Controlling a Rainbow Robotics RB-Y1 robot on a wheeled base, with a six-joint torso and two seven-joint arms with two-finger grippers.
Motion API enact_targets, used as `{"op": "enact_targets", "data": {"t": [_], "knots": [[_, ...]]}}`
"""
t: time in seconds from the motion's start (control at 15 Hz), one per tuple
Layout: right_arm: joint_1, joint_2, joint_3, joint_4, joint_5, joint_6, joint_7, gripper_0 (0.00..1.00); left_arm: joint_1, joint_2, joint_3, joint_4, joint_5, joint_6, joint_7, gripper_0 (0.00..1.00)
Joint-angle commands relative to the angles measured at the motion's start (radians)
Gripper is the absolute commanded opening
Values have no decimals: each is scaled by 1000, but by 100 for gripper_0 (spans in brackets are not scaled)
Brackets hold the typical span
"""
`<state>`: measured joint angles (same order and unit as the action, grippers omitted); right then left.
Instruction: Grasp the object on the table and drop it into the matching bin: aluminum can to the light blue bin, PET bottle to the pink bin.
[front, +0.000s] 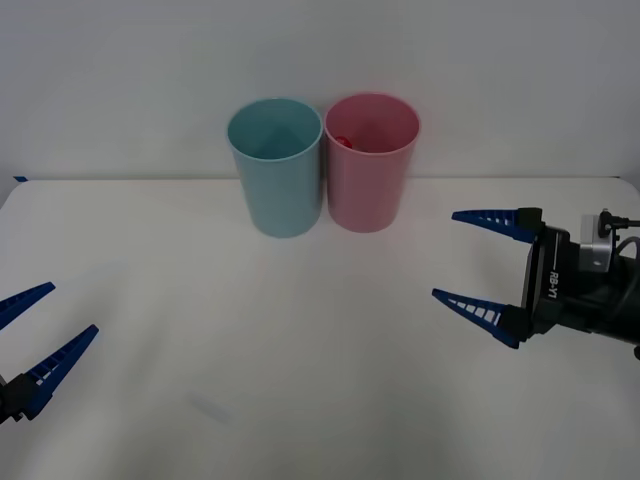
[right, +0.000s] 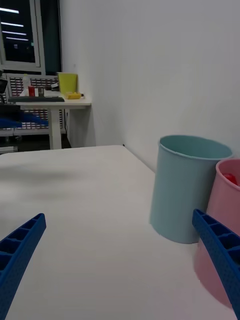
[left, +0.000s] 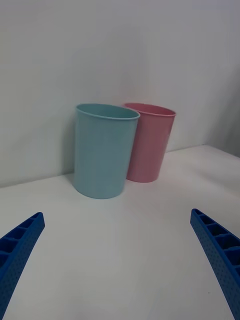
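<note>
The light blue bin (front: 275, 170) and the pink bin (front: 372, 168) stand upright side by side at the back of the white table (front: 300, 360). Just inside the pink bin's rim shows a small red part (front: 342, 142), which looks like the PET bottle's cap (right: 230, 178); the bottle's body is hidden by the bin wall. My right gripper (front: 445, 254) hovers open and empty, right of the pink bin and nearer to me. My left gripper (front: 75, 308) is open and empty at the table's near left. Both bins (left: 105, 150) (left: 150, 142) lie ahead of the left gripper (left: 117, 214).
A plain white wall rises right behind the bins. In the right wrist view a desk (right: 50, 102) with a yellow box stands in the room beyond the table's far side, and the left arm's blue fingers (right: 20, 121) show far off.
</note>
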<state>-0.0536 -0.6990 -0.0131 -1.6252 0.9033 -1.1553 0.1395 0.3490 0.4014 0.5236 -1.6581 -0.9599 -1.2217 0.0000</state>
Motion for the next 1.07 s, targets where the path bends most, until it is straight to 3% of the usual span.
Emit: {"op": "enact_targets", "data": {"t": [0.07,0.33,0.6,0.8,1.07], "knots": [[74,-13,-25,-18,0,3,-12,100,0,0,0,0,0,0,0,100],[193,-24,-80,-30,-1,8,-70,100,0,0,0,0,0,0,0,100],[353,-31,-126,-159,0,81,-124,100,0,0,0,0,0,0,0,100],[474,-30,-163,-254,23,123,-251,100,0,0,0,0,0,0,0,100],[526,-30,-189,-279,26,132,-301,100,0,0,0,0,0,0,0,100]]}}
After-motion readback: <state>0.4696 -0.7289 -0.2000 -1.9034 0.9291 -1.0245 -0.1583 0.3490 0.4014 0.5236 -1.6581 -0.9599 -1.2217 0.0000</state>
